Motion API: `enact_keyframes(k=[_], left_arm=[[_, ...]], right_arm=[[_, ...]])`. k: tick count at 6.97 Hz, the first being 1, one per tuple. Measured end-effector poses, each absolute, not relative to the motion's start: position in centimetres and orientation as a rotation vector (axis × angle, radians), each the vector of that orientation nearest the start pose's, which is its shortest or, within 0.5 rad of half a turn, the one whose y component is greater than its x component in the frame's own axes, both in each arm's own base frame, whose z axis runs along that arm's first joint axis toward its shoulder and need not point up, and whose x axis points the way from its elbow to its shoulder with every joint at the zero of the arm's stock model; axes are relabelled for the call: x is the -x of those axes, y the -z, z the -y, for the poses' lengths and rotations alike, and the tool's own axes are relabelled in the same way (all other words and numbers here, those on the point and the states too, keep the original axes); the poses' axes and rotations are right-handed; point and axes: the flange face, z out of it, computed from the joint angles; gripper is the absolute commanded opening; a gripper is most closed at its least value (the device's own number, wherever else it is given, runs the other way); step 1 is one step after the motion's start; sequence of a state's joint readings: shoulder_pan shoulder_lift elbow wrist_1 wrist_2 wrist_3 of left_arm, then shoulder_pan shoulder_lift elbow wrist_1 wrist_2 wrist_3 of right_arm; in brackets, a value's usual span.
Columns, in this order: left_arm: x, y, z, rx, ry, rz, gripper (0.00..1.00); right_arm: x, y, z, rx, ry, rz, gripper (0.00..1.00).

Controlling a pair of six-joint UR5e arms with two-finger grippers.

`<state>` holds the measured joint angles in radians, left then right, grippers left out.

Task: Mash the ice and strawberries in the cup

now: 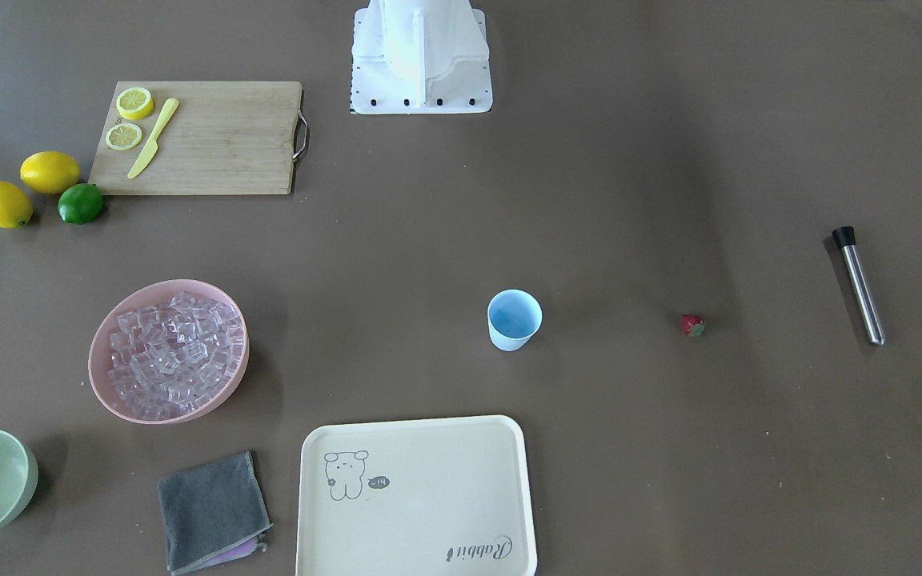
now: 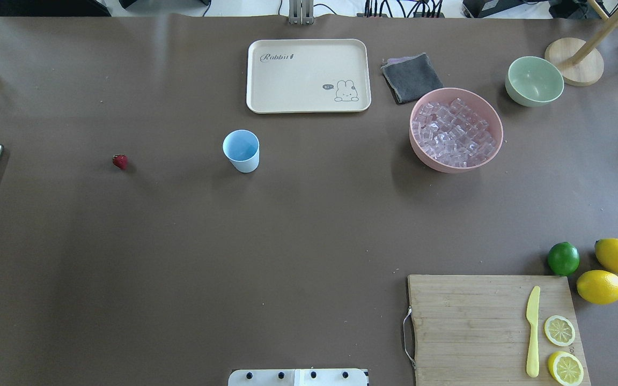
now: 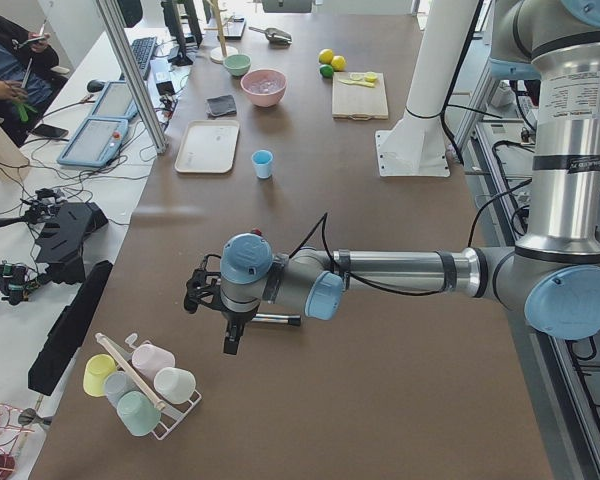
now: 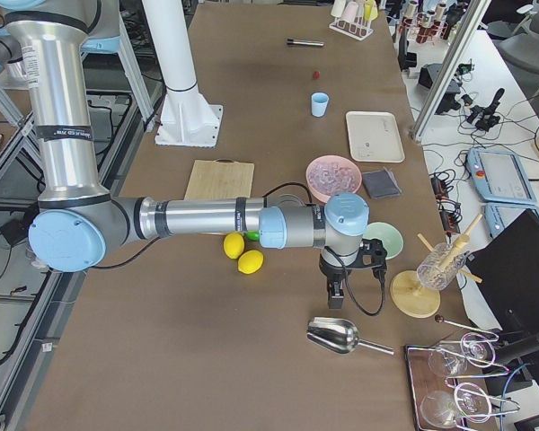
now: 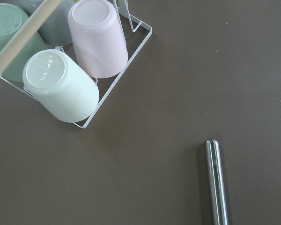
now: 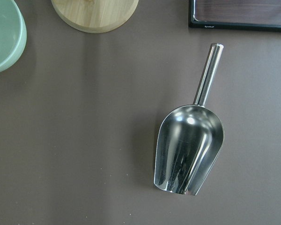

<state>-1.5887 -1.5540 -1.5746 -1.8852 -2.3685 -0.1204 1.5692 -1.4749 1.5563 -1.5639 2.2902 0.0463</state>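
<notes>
The left gripper (image 3: 230, 342) hangs at lower left of the left side view, high above the table near a steel rod (image 3: 277, 320). I cannot tell how far its claw is spread. The right gripper (image 4: 334, 296), low in the right side view above a metal scoop (image 4: 338, 336), is equally unreadable. In the overhead view, the pink bowl (image 2: 448, 163) at upper right holds the ice (image 2: 455, 131). The cup (image 2: 241, 150) stands upright near centre, and the strawberry (image 2: 120, 162) lies well left of it.
</notes>
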Motion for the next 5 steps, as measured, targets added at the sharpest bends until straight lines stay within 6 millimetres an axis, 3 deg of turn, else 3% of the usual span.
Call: enact_keyframes(k=[5], left_arm=[[6.97, -62.93, 49.88, -0.246, 0.005, -0.806, 0.99]], right_arm=[[-7.46, -61.75, 53.39, -0.068, -0.028, 0.730, 1.00]])
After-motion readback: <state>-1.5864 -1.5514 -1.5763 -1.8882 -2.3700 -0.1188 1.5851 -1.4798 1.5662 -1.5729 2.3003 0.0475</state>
